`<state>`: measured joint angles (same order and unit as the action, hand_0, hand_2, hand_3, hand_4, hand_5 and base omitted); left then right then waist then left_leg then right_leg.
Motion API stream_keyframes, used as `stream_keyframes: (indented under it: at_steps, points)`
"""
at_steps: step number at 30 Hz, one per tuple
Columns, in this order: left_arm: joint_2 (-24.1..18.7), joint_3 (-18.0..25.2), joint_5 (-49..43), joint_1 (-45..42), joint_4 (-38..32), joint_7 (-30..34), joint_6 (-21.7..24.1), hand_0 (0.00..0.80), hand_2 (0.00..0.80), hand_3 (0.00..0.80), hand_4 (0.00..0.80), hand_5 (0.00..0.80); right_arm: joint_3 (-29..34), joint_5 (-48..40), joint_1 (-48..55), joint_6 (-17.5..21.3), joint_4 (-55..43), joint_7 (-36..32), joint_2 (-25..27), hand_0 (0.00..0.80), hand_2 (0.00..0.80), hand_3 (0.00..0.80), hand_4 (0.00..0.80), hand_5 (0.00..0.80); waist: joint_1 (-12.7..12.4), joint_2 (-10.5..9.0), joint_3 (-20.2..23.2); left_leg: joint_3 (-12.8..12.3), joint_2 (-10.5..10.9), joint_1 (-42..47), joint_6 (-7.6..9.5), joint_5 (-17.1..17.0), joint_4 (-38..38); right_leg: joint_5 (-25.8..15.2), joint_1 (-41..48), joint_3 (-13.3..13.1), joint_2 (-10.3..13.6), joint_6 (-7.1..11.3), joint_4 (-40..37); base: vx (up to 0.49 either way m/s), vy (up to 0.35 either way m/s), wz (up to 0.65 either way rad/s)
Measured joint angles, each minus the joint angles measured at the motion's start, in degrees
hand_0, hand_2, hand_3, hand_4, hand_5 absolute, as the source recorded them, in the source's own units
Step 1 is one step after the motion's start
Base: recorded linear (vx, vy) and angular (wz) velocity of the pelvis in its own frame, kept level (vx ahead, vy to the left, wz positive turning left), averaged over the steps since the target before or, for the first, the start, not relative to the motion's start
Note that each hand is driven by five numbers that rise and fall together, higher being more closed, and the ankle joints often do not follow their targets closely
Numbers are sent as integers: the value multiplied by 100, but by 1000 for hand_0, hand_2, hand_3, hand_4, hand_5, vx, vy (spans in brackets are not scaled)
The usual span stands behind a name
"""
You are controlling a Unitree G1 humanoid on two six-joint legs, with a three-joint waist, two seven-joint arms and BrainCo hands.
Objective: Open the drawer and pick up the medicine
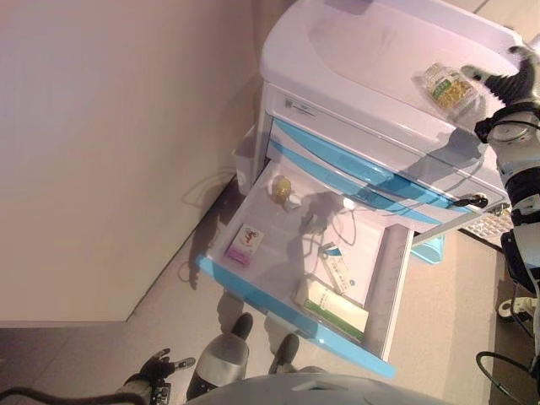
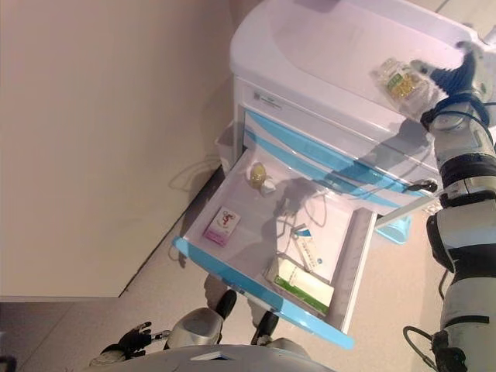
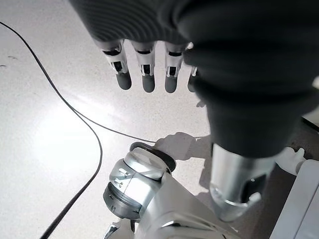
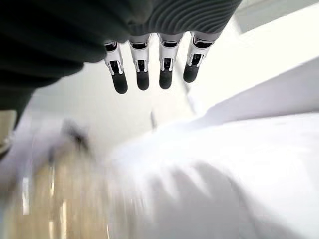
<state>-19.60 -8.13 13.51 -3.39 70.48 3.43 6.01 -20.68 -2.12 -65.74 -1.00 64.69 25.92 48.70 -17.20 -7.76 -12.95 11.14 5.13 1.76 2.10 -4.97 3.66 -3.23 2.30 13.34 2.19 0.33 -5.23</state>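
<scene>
Low at the near edge of the head views, the left hand (image 1: pixel 160 367) hung beside the robot over pale speckled floor (image 3: pixel 45 129), its dark-tipped fingers (image 3: pixel 144 82) straight and loose, holding nothing.

Just beyond, the drawer (image 1: pixel 253 291) of a white medical cart (image 1: pixel 363 59) stood pulled fully out, its glossy blue front lip nearest the camera and its smooth white tray wide open from above. Near that lip lay a long green-and-white box (image 1: pixel 331 308), with a narrow white carton (image 1: pixel 337 270) just behind it. Toward the tray's left side rested a small flat pink-and-white packet (image 1: pixel 245 245), well apart from the boxes. At the back of the tray sat a small rounded yellowish bottle (image 1: pixel 282 187) touching a little white object. Bare tray floor lay between the packet and the boxes.

Behind the drawer, blue-striped fronts of the shut drawers ran slantwise under the cart's smooth, rounded top. Over the right end of that top, the right hand (image 1: pixel 506 80) was beside a clear plastic bottle of yellow capsules with a green label (image 1: pixel 447 87), the bottle at the fingertips; whether the fingers gripped it I could not tell, as the right wrist view showed only straight fingers (image 4: pixel 142 74) over blurred white and the bottle's yellowish blur.

A plain beige wall (image 1: pixel 118 152) closed the left side.
</scene>
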Motion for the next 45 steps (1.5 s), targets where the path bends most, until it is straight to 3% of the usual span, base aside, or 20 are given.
stream_keyframes:
  at_steps: [3,6,10,13,17,20,23,27,32,37,45]
  points:
    - [24,1,-5,-64,6,-2,76,0,0,0,0,0,581,-578,58,356,-169,873,-31,0,0,0,0,0,43,8,-4,-89,-16,71,2,1,51,-1,14,-46,0,0,0,0,27,-16]
    - [94,-3,-15,-110,6,-9,112,0,0,0,0,0,1180,-1103,199,962,-771,1616,-88,0,0,0,0,0,135,17,-1,-164,-23,137,16,-7,79,-20,32,-144,-6,-27,0,-30,33,-15]
    - [96,-15,-153,-110,-4,6,144,0,0,0,0,0,1695,-1652,524,1726,-1278,1948,-348,0,0,0,0,0,240,33,5,-356,-43,334,42,65,92,-21,148,-301,-25,-28,2,-74,13,-21]
    - [91,-122,-281,-109,-8,49,153,0,0,0,0,0,2111,-1764,1117,1910,-1701,1935,-736,0,0,0,0,0,367,40,19,-559,-61,387,33,118,89,-31,126,-495,-56,-10,49,-75,3,-34]
    - [82,-251,-424,-138,-41,28,144,0,0,0,0,0,2348,-1697,2595,1892,-2196,1680,-1428,0,0,0,0,0,681,95,74,-844,-82,510,70,177,89,-49,96,-815,-96,-4,101,-77,-9,-41]
    - [155,-297,-455,-254,-50,12,133,0,0,0,0,0,2352,-1675,3924,1738,-2581,1428,-2040,0,0,0,0,0,1014,297,199,-1127,-103,582,151,239,110,-65,48,-1105,-126,20,124,-57,-8,-54]
    - [272,-286,-447,-262,-39,-42,130,0,0,0,0,0,2254,-1637,5024,1621,-2635,1107,-2173,0,0,0,0,0,1400,521,319,-1344,-110,588,186,278,137,-162,4,-1315,-160,33,53,-69,-9,-43]
    - [265,-222,-441,-268,-31,-107,131,0,0,0,0,0,2130,-1185,6094,1598,-2659,552,-2271,0,0,0,0,0,1757,531,345,-1604,-177,603,163,332,140,-177,-44,-1534,-202,34,11,-78,-29,-33]
    - [232,-223,-388,-270,-34,-185,131,0,0,0,0,0,1849,-716,6724,1341,-2253,-8,-2541,0,0,0,0,0,1915,463,372,-1783,-253,566,97,380,162,-192,-192,-1381,-208,21,31,-56,-15,-25]
    - [238,-321,-292,-162,-50,-185,136,0,0,0,0,0,1732,-540,6796,1141,-773,-455,-2936,0,0,0,0,0,1915,479,344,-1806,-253,452,88,378,139,-231,-300,-1383,-208,-27,36,-79,-16,-1]
    - [188,-690,-317,296,-280,-183,247,0,0,0,0,0,1089,32,6624,1059,67,-997,-3110,0,0,0,0,0,1859,629,-245,-1663,-214,81,104,311,75,-278,-579,-1198,-138,-46,69,-123,-27,11]
